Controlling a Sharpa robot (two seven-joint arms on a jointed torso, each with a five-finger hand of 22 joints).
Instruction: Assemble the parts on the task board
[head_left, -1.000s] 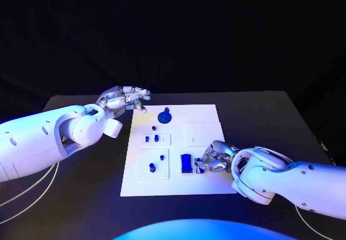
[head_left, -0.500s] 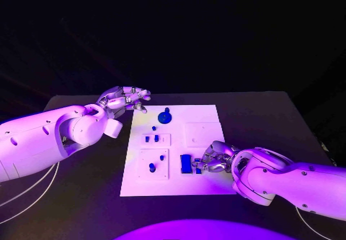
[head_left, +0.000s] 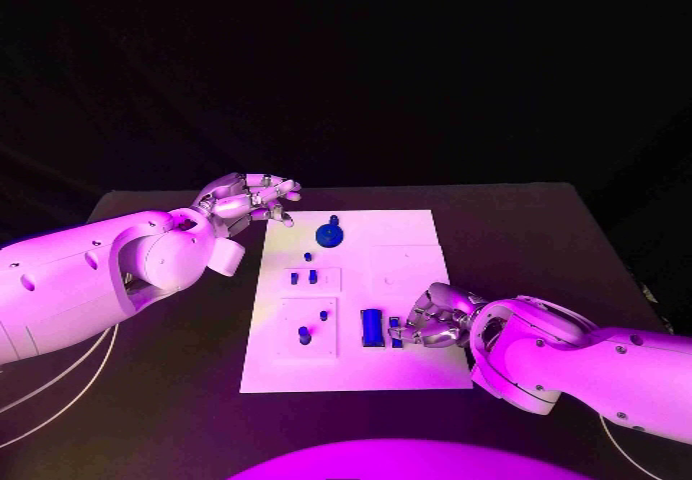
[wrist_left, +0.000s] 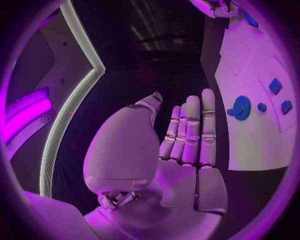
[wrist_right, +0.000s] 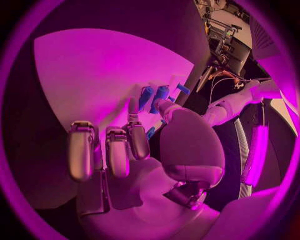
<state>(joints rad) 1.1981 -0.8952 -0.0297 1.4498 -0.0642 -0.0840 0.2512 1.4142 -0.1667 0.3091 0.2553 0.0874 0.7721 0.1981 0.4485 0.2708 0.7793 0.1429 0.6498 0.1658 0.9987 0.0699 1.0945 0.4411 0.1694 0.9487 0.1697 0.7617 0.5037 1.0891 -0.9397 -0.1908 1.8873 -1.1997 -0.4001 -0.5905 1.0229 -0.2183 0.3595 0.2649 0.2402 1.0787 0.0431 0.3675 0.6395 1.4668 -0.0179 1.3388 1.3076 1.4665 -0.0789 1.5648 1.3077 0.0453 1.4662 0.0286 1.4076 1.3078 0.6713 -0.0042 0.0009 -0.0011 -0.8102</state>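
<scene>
The white task board (head_left: 411, 230) lies mid-table. On its near right part stands a tall blue block (head_left: 372, 327) with a small blue part (head_left: 394, 331) beside it. My right hand (head_left: 433, 318) is at that small part; in the right wrist view the thumb and one finger (wrist_right: 133, 112) close around blue pieces (wrist_right: 156, 95), the other fingers curled. My left hand (head_left: 253, 197) hovers off the board's far left corner, holding nothing, fingers (wrist_left: 190, 132) straight and together. A round blue part (head_left: 330, 235) lies near it on the board (wrist_left: 262, 145).
Small blue parts stand in two square insets on the board's left side: a pair (head_left: 303, 277) in the upper one, two more (head_left: 304, 334) in the lower. The round blue part (wrist_left: 241, 107) shows beyond my left fingers. Black table (head_left: 534, 240) surrounds the board.
My right hand has barely moved at the small blue part. The left arm and the other parts have not moved.
</scene>
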